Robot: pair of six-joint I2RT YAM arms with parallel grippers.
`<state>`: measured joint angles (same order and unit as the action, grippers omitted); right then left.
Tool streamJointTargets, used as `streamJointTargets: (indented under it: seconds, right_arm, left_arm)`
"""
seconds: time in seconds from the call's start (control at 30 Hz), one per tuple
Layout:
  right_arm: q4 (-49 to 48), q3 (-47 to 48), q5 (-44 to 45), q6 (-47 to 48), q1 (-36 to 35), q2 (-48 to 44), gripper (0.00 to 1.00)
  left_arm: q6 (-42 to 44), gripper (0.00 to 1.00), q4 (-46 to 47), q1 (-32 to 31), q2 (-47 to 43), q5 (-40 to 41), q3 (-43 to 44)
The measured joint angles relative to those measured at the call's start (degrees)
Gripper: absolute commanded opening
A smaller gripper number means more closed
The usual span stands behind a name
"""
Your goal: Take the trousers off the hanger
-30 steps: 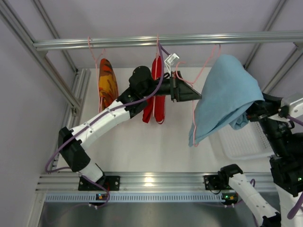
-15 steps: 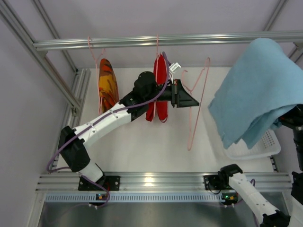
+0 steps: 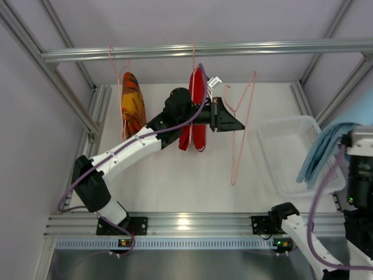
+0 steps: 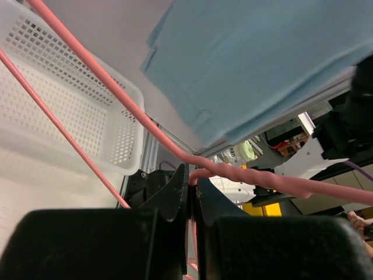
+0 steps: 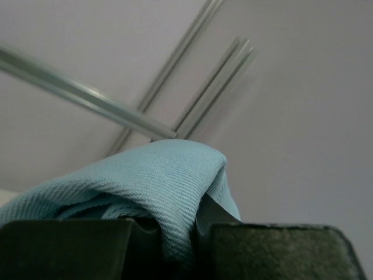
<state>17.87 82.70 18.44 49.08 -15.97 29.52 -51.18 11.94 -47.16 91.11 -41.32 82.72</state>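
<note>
Swung off to the right since a second ago, the light blue trousers (image 3: 322, 156) are off their hanger and hang at the right edge of the desk (image 3: 175, 175), draped past the right rim of the one white basket (image 3: 285, 121). The right end effector (image 5: 198, 228) grips them: the right wrist view shows a fold of blue cloth pinched between its two fingers.

Two of the three pink wire hangers hang from the single aluminium rail (image 3: 204, 49) along the far edge. The left hanger (image 3: 109, 58) carries the orange-yellow patterned trousers (image 3: 132, 102). The middle hanger (image 3: 194, 55) carries the red trousers (image 3: 197, 111). The right hanger (image 3: 242, 134) is bare. So two garments remain hung and one is off.

Between the red trousers and the basket, the left end effector (image 3: 230, 121) is clenched on the bare hanger; its wrist view shows the pink wire caught between the nearly touching fingertips (image 4: 178, 184).
</note>
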Motion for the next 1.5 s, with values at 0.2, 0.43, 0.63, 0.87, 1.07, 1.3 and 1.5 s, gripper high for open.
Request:
streamJointTargets:
  seconds: [0.2,0.43,0.63,0.87,1.07,1.3,1.5]
  right_arm:
    - [2.86,-18.62,11.1,14.56,0.02,-2.32,0.0]
    - [3.98,-33.64,16.44,21.35,0.02,-1.88,0.0]
    - [2.82,-39.91,16.22,16.65,0.33,6.49,0.14]
    - [9.2,-38.71,10.36,6.27,1.03,3.45,0.96]
    - [21.66,-29.18,2.21,0.28,1.14,-6.54,0.99]
    - [28.89,-22.29,-2.91,-4.44,1.14,-12.92,0.79]
    - [31.45,-33.38,3.39,-5.79,1.14,-12.31,0.67]
  left_arm:
    - [-0.94,0.0,0.46,0.02,0.0,0.0,0.85]
    - [-2.78,0.0,1.16,0.57,0.28,-0.07,2.19]
    - [-5.38,0.0,4.35,1.01,0.31,-0.79,2.71]
    - [-5.86,0.0,5.51,1.42,0.31,-1.51,4.09]
    - [-5.86,0.0,5.6,1.49,0.31,-1.51,4.09]
    - [-5.66,0.0,5.53,1.46,0.33,-1.42,4.09]
    - [-4.37,0.0,4.15,1.46,0.35,-1.25,4.39]
